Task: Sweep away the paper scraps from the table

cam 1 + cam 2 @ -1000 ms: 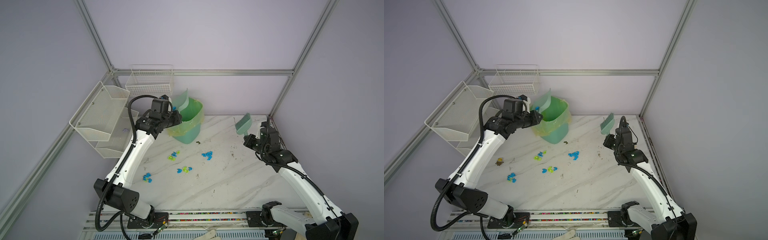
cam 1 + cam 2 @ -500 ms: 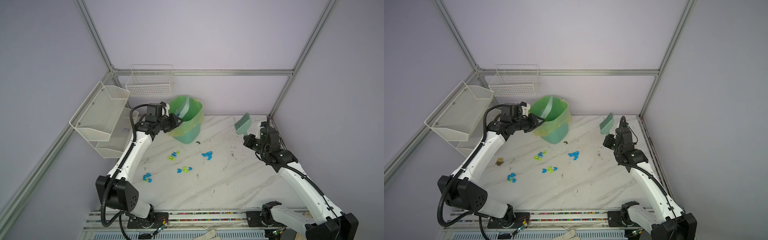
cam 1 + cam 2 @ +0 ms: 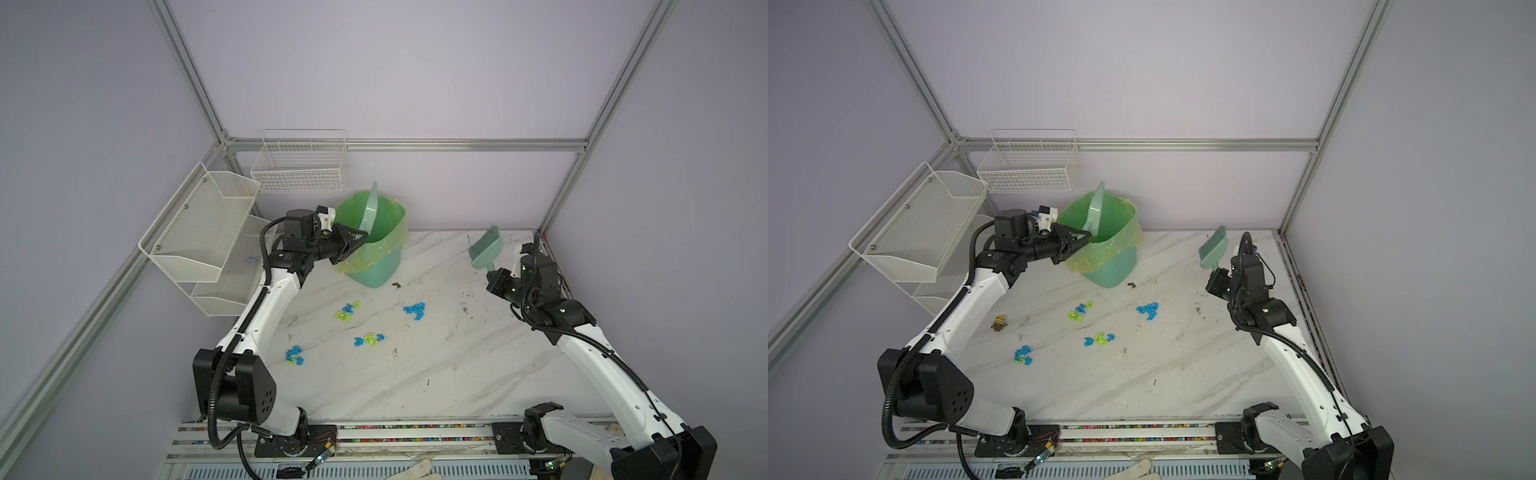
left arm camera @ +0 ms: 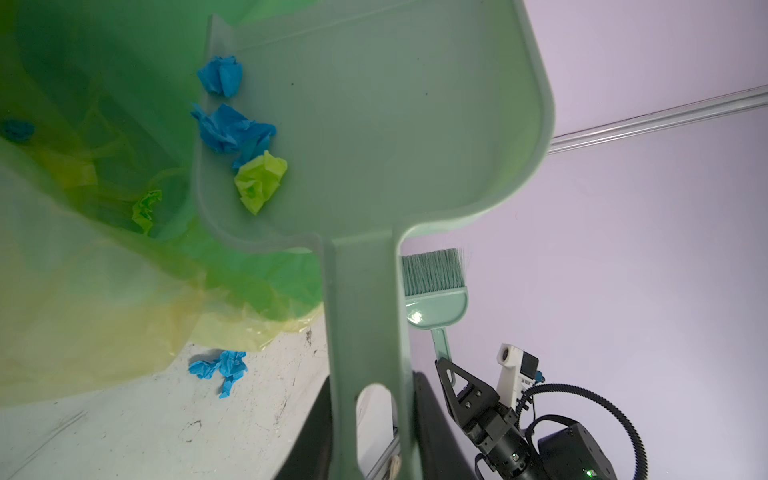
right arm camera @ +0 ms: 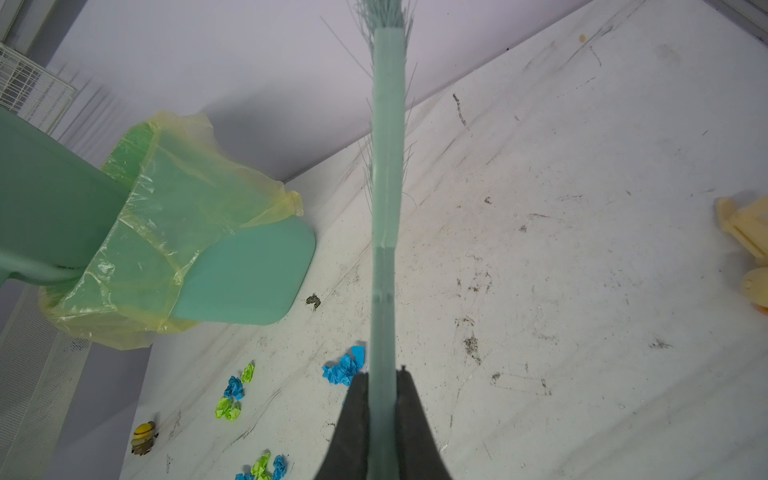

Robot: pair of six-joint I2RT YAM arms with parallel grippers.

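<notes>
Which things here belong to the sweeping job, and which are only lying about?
For the job: paper scraps, table, dustpan, brush, bin.
Only lying about: yellow toy figure, wire shelves, dark speck near the bin.

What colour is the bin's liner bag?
Translucent yellow liner bag; clearest in the right wrist view.

Paper scraps (image 3: 369,338) lie on table (image 3: 457,370) before bin (image 3: 379,271).
</notes>
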